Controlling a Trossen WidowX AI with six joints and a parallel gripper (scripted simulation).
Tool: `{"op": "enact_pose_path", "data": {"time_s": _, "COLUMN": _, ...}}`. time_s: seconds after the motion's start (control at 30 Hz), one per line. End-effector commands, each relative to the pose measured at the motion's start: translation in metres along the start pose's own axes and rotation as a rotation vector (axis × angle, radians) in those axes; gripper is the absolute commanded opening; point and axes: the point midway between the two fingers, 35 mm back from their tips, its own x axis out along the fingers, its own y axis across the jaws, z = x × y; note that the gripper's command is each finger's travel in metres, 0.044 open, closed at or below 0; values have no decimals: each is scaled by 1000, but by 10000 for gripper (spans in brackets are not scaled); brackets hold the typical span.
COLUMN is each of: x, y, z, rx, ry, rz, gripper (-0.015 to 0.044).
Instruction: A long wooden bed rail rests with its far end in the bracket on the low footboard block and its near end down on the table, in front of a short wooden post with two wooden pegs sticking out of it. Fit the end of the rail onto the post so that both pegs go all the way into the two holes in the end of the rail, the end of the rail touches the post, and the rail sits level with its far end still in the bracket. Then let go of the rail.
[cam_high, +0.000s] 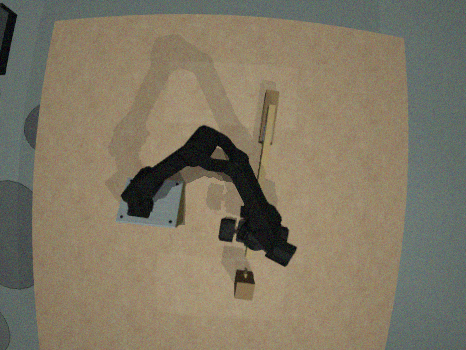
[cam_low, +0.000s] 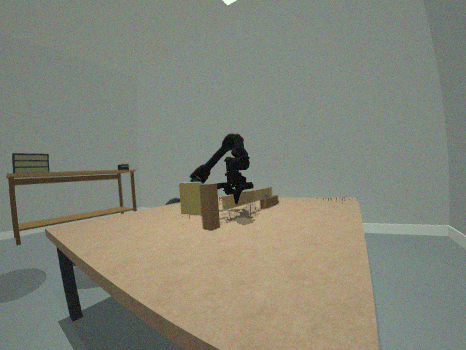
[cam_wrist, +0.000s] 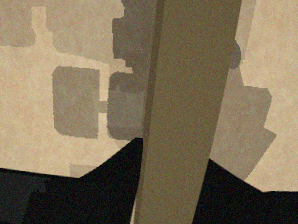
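The long rail (cam_high: 266, 159) (cam_low: 257, 193) (cam_wrist: 187, 100) runs from the footboard block (cam_high: 271, 95) (cam_low: 271, 201) toward the wooden post (cam_high: 244, 291) (cam_low: 210, 207). My gripper (cam_low: 237, 198) (cam_wrist: 159, 147) is shut on the rail near its post end, one finger on each side; the arm hides the fingertips in the overhead view. The near end is off the table, with a small gap between it and the post. A peg (cam_high: 245, 274) shows on the post's rail side; the second peg is not distinct. The far end lies over the footboard block; its seating in the bracket cannot be made out.
The arm's base plate (cam_high: 162, 207) is left of the rail on the table (cam_high: 325, 250) (cam_low: 300, 270), and the arm arches over from it to the rail. In the exterior view the base's yellowish side (cam_low: 190, 198) shows beside the post. A side bench (cam_low: 75, 173) stands far off.
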Motion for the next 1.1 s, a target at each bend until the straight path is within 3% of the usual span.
{"op": "enact_pose_path", "data": {"time_s": 0.0, "x": -2, "y": -3, "z": 0, "rx": -4, "ry": 1, "rz": -6, "gripper": 0}}
{"op": "enact_pose_path", "data": {"time_s": 1.07, "x": -1, "y": -2, "z": -2, "rx": -4, "ry": 1, "rz": -6, "gripper": 0}}
